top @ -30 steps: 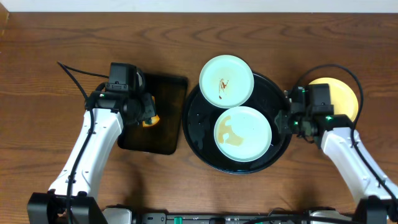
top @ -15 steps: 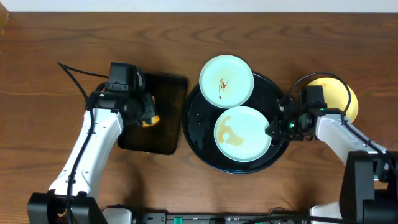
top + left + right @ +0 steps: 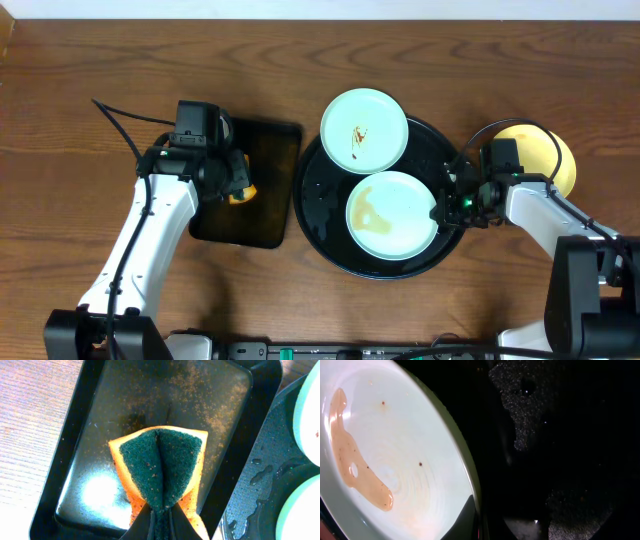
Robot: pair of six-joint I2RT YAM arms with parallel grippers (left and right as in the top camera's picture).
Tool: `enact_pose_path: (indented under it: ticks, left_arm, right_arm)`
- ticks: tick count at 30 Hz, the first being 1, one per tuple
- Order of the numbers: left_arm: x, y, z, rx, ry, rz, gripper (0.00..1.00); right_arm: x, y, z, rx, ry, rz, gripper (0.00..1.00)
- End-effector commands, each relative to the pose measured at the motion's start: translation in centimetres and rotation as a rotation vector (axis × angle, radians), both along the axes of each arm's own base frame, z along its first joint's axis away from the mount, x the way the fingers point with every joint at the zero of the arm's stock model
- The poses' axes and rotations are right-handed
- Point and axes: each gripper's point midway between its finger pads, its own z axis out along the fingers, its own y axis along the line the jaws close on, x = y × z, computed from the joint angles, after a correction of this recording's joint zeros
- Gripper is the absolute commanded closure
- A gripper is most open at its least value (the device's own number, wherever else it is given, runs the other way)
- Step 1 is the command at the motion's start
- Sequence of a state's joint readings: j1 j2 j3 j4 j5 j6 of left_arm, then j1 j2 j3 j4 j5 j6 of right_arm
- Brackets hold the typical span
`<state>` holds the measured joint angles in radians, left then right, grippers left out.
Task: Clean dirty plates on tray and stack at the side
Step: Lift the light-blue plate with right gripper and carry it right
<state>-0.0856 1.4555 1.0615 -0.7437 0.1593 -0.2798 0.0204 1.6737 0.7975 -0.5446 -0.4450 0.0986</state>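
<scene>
Mint-green and glossy, the near plate [image 3: 392, 215] lies flat in the tray [image 3: 320, 190], toward its near right rim. A tan smear covers the left half of this plate.

The right gripper [image 3: 447, 208] is at the plate's right edge. Its jaws are closed, and in the wrist view one dark fingertip [image 3: 462, 522] lies on the inner side of the rim. I judge that it pinches the rim there.

The plate looks stiff, light and smooth. Water drops shine on the tray, so the plate is probably slippery. The thin raised rim is the only good place to take it. A hold at one edge may let it tilt or slip out, so the pinch should go deep and the lift should be slow. I cannot tell if it is breakable.

The far plate [image 3: 364, 131], with a thin brown smear, rests over the tray's far rim. The yellow plate [image 3: 555, 160] lies on the worktop just beside the tray's right rim, partly hidden by the arm.

The left gripper [image 3: 159, 522] is closed on a folded sponge [image 3: 160, 467], green side up, above the small tray [image 3: 150, 395].
</scene>
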Motion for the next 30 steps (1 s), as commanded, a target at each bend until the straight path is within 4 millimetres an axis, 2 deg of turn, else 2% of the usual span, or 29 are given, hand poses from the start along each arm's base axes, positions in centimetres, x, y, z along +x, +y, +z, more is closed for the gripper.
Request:
enact_pose_path:
  ticks: [1,8,18,26,30]
  left_arm:
    - [-0.3,0.0,-0.3,-0.006,0.006,-0.014,0.92]
    - [-0.3,0.0,-0.3,-0.006,0.006,-0.014,0.92]
    - [-0.3,0.0,-0.2,-0.006,0.006,-0.014,0.92]
    - [-0.3,0.0,-0.2,-0.006,0.006,-0.014,0.92]
    - [-0.3,0.0,-0.2,-0.006,0.006,-0.014,0.92]
  right_arm:
    - [1.3,-0.8,1.0,-0.042,-0.063,-0.004,0.99]
    - [3.5,-3.0,6.2,-0.175,-0.266,-0.028,0.99]
    - [4.7,-5.8,11.0,-0.475,-0.477,-0.021,0.99]
    - [4.9,-4.3,13.1,-0.720,-0.585,0.033,0.99]
    - [4.8,-2.5,14.3,-0.814,-0.658,0.075,0.99]
